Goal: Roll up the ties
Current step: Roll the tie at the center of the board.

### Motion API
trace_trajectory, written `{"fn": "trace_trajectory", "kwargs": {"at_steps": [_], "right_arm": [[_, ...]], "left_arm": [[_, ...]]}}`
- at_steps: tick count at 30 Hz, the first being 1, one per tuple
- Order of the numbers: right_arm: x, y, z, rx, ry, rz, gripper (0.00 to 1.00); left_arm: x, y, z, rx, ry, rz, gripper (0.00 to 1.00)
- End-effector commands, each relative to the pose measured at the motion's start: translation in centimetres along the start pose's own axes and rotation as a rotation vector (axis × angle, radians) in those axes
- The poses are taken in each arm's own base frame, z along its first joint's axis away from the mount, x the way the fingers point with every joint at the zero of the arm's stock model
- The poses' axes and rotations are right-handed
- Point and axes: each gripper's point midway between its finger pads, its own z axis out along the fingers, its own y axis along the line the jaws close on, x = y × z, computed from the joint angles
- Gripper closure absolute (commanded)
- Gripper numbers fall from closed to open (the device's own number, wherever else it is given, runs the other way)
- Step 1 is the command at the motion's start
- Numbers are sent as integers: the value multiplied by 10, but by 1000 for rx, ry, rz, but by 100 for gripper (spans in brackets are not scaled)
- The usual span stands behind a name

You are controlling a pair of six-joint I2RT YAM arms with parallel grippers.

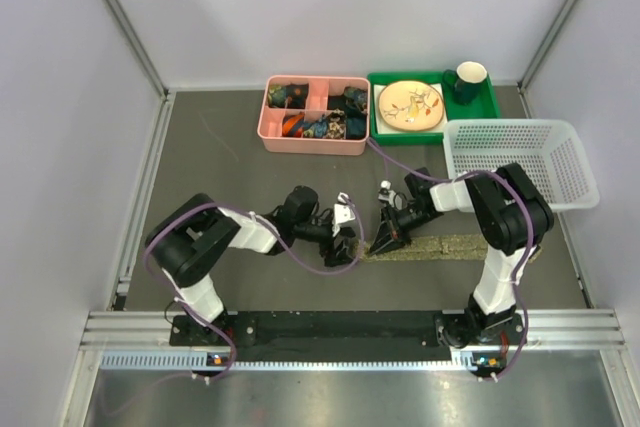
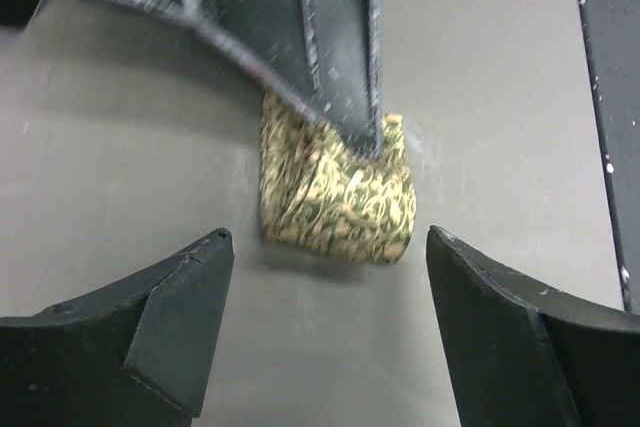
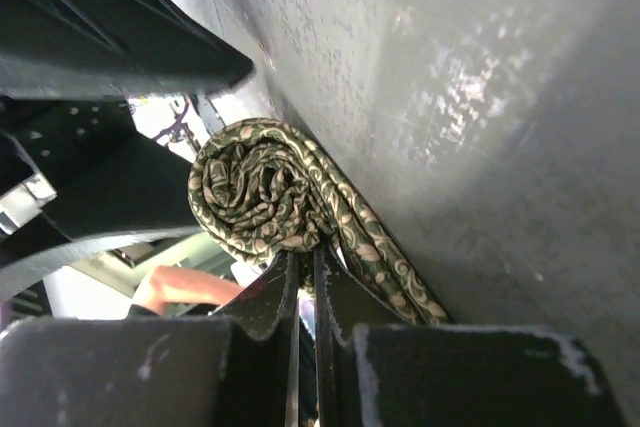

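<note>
The tie is olive-tan with a fine dark pattern. Its flat length [image 1: 440, 244] lies on the grey table toward the right arm's base; its other end is wound into a roll [image 3: 262, 197] that also shows in the left wrist view [image 2: 335, 197]. My right gripper [image 3: 305, 257] is shut on the roll's edge, its fingers nearly touching, at mid-table [image 1: 388, 237]. My left gripper [image 2: 325, 247] is open just short of the roll, one finger on each side, touching nothing; it sits left of the right gripper [image 1: 345, 247].
A pink divided box [image 1: 313, 114] with small items stands at the back. A green tray [image 1: 490, 107] with a plate [image 1: 410, 105] and a dark green mug [image 1: 468, 80] is to its right. A white mesh basket [image 1: 520, 162] sits at the right edge.
</note>
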Motion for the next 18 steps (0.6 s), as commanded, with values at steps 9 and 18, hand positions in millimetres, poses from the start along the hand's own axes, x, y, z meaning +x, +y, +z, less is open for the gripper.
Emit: {"fn": "trace_trajectory", "kwargs": {"at_steps": [9, 18], "right_arm": [[-9, -65, -1, 254, -33, 62, 100], [-12, -48, -3, 181, -42, 14, 100]], "left_arm": [[-10, -13, 42, 102, -158, 272, 39], [12, 2, 39, 63, 83, 297, 76]]}}
